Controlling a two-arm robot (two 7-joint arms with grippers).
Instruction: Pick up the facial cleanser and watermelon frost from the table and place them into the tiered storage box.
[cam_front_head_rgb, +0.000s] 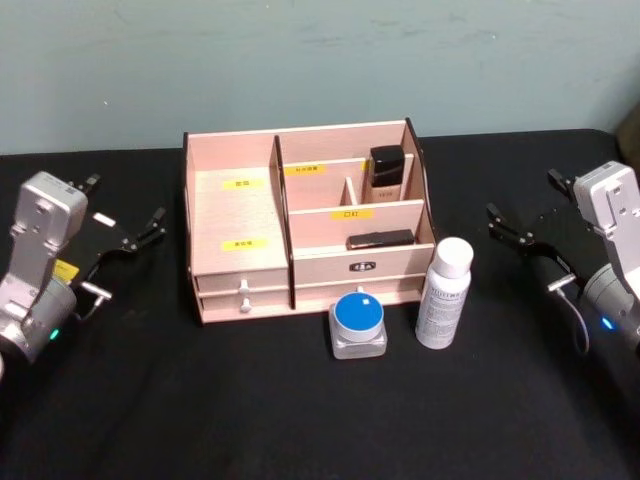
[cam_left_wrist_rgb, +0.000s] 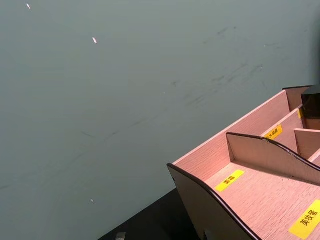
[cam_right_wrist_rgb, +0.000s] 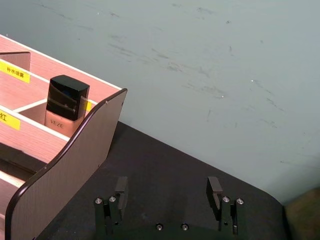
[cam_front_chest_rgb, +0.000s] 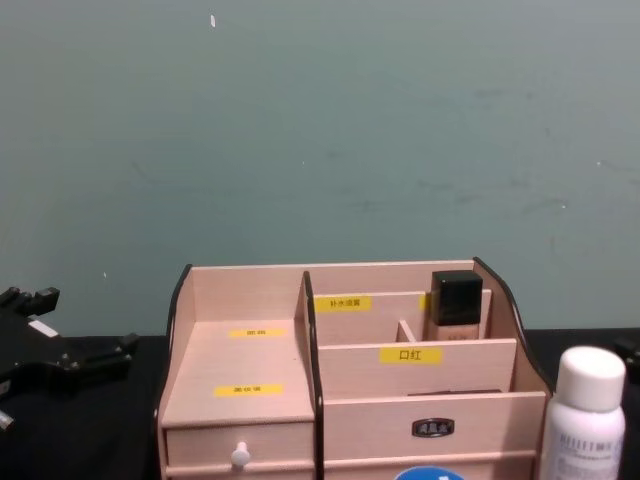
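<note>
Right end effector (cam_right_wrist_rgb: 167, 192) spread, smooth cylindrical facial cleanser (cam_front_head_rgb: 443, 295) upright

You'll find a black-capped beige bottle (cam_front_head_rgb: 387, 178) just above frame centre, a flat black item (cam_front_head_rgb: 380, 239) right below it, and the black table (cam_front_head_rgb: 200, 400) spanning the bottom.

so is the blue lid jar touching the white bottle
Apart. The head view shows a strip of black table between the watermelon frost and the facial cleanser.
</note>
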